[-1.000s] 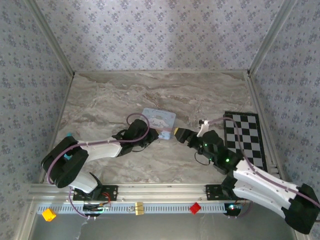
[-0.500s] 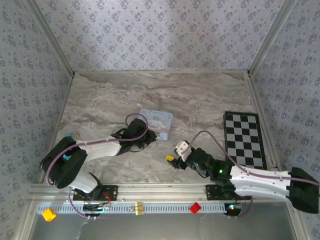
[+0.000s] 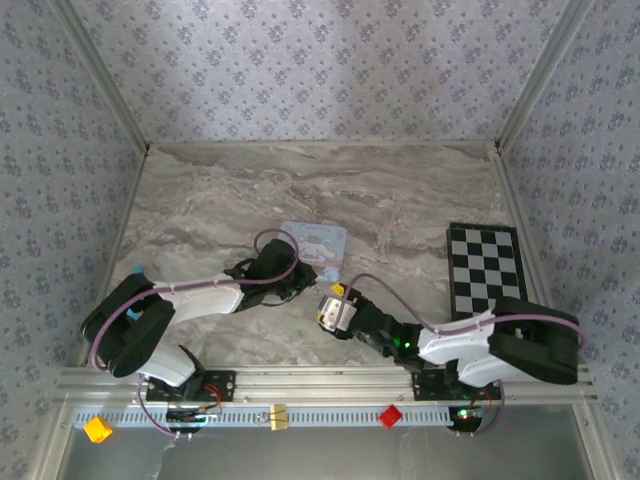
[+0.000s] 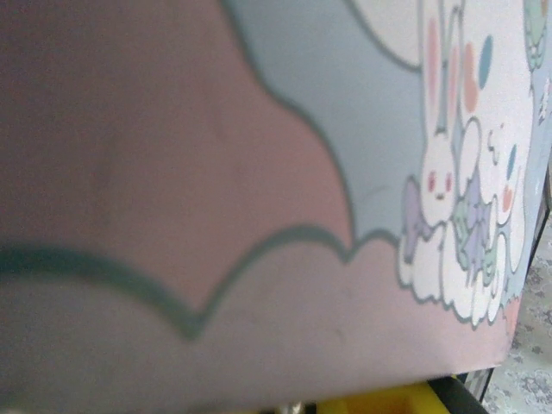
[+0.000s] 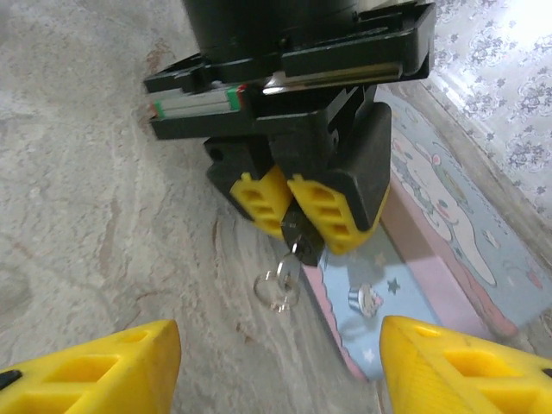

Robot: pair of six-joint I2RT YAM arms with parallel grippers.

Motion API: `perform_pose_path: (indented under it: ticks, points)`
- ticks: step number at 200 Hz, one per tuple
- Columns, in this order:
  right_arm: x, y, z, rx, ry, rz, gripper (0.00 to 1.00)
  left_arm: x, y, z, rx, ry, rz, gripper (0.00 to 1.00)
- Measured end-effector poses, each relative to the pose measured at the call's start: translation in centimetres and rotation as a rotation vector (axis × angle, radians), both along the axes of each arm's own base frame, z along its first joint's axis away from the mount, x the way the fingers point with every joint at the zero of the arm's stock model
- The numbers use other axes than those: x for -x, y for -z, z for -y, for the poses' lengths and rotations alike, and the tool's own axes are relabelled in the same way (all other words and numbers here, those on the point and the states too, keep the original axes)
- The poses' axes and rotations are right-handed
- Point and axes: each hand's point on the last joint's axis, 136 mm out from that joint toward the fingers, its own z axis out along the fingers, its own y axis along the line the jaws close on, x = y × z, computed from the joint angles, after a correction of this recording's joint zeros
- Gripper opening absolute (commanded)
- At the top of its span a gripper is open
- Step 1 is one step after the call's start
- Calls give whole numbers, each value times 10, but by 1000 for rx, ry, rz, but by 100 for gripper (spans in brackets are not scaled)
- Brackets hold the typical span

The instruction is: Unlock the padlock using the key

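I see my left gripper (image 5: 297, 214) clenched on the tiny dark padlock (image 5: 301, 240), just beside the edge of the pale blue tin (image 5: 448, 250), with a small wire ring (image 5: 278, 289) hanging below it. My right gripper (image 5: 278, 345) faces it with its 2 fingers spread wide. Bare marble table (image 5: 86, 198) lies open on the side away from the tin.

Pale floral-papered walls (image 3: 300, 60) enclose a beige marbled tabletop (image 3: 400, 190) bearing a checkerboard (image 3: 487, 275) at right.
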Motion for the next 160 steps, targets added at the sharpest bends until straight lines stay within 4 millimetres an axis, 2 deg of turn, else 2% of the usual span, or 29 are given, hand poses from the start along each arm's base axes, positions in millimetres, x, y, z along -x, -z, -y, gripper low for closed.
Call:
perform_pose_path:
  ticks: [44, 81, 103, 160]
  points:
    - [-17, 11, -3, 15, 44, 14, 51, 5, -2, 8, 16, 18, 4, 0]
    - [-21, 15, -6, 5, 58, 21, 47, 4, -2, 10, 27, 19, 5, 0]
    - [-23, 18, -5, -3, 74, 20, 39, 3, -3, 11, 30, 18, 6, 0]
    - [-29, 23, -3, -40, 130, 3, 30, 3, -3, 12, 35, 19, 8, 0]
